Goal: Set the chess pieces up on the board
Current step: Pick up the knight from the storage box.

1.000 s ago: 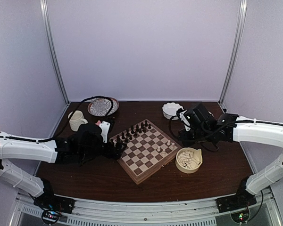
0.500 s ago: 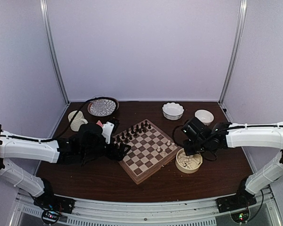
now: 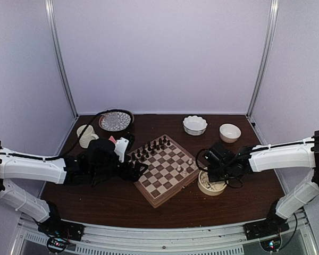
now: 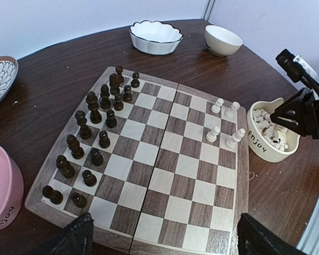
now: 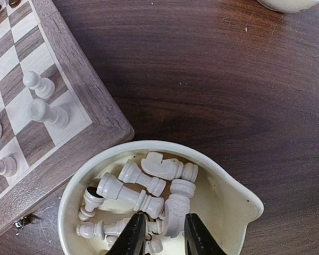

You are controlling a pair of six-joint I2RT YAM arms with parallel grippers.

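Dark wood counter [image 3: 122, 204]. Right pincer [image 5: 166, 236] dips into the cream cup [image 5: 231, 210] at lower centre, fingers narrow astride one of the heaped chess pieces [image 5: 133, 192], likely to fetch it; clamped or not, cannot tell. Left pincer [image 4: 167, 239] spread wide, empty, at the left edge of the board [image 4: 186, 212], left of mid-frame.

Soft, even light falls from overhead, so shadows under the arms and figures are short and faint. The top view is dim over the dark table [image 3: 111, 202] and grainy, its chess pieces [image 3: 179, 168] mere dark and pale specks. The left wrist view is brighter, with a pale sheen on the far tabletop, and the lens bows the edges of the board [image 4: 243, 180]. The right wrist view is sharpest, with the bowl [image 5: 239, 192] evenly lit, though the right gripper [image 5: 165, 236] at the near edge looks dark and soft-edged.
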